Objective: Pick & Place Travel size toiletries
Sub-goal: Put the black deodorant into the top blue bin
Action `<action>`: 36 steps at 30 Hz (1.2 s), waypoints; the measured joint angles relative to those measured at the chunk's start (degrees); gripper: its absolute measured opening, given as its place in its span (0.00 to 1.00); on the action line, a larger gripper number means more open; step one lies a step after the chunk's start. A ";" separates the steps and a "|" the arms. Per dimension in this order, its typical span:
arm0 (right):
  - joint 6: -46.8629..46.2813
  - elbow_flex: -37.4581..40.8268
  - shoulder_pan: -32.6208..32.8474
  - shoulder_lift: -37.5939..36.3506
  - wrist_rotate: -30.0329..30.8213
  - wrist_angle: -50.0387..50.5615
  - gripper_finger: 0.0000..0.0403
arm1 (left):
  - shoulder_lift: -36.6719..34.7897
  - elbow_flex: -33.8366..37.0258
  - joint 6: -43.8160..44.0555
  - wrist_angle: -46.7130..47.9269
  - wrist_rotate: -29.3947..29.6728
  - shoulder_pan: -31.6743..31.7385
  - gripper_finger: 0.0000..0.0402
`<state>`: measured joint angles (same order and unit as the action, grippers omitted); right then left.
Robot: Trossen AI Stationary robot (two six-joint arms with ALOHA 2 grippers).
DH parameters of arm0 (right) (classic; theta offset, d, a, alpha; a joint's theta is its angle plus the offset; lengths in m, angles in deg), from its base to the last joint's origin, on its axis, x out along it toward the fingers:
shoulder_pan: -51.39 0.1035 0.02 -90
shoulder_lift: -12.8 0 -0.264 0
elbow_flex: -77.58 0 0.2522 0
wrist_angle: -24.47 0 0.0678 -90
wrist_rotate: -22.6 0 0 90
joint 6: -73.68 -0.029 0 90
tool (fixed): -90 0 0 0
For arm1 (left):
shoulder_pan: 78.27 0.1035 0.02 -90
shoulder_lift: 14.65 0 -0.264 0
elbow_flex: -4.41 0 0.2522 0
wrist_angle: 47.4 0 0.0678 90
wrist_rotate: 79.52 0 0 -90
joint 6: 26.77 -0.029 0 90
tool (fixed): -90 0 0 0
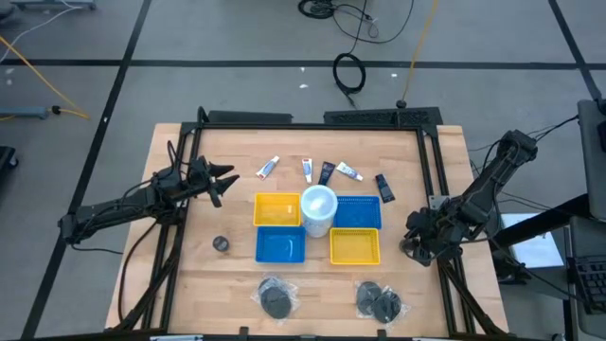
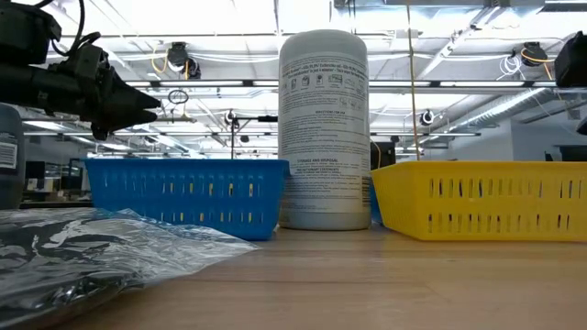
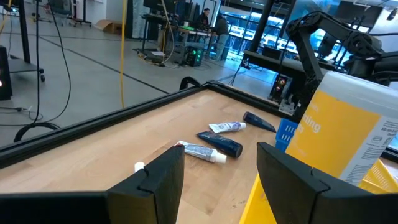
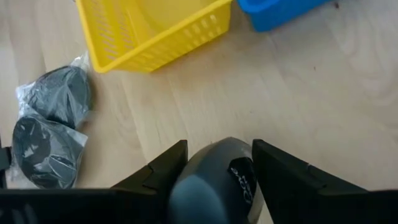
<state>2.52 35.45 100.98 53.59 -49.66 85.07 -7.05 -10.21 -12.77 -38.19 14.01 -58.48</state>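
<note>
On the pale wooden surface (image 1: 204, 289), logged a two-by-two block of plastic baskets at centre: yellow basket (image 1: 276, 209) and blue basket (image 1: 359, 213) at the far side, second blue basket (image 1: 280, 245) and second yellow basket (image 1: 354, 247) at the near side. Noted a tall white cylinder tub (image 1: 318, 210) upright between the far pair.

Beyond the baskets, counted a loose row of three small white squeeze tubes (image 1: 268, 169) and two dark little tubes (image 1: 326, 171), all lying flat. Spotted a small grey bottle alone left of the baskets. Marked two packs of dark round pieces in clear wrap (image 1: 276, 299) near the front edge.

Found the left gripper (image 1: 225, 180) above the surface's left side, jaws released, nothing between them. Found the right gripper (image 1: 417, 248) low at the right edge, jaws clenched on a second grey bottle.
</note>
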 joint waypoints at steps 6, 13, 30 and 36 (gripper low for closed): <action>0.93 0.88 0.00 -0.02 0.26 -0.37 0.41 | 0.00 0.00 -0.09 0.02 0.00 -0.02 0.50; 2.77 0.97 0.00 0.02 0.24 -0.49 0.41 | -0.02 0.00 -0.11 0.02 0.00 -0.01 0.50; 6.02 0.95 0.00 -0.02 0.73 -0.64 0.27 | 0.00 0.00 -0.07 0.02 0.00 0.00 0.50; 7.28 0.70 0.00 0.01 2.01 -1.38 0.27 | -0.01 0.00 -0.07 0.02 0.00 -0.01 0.50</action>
<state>9.80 36.15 100.98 53.60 -47.65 83.69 -7.07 -10.21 -12.83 -38.17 14.01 -58.49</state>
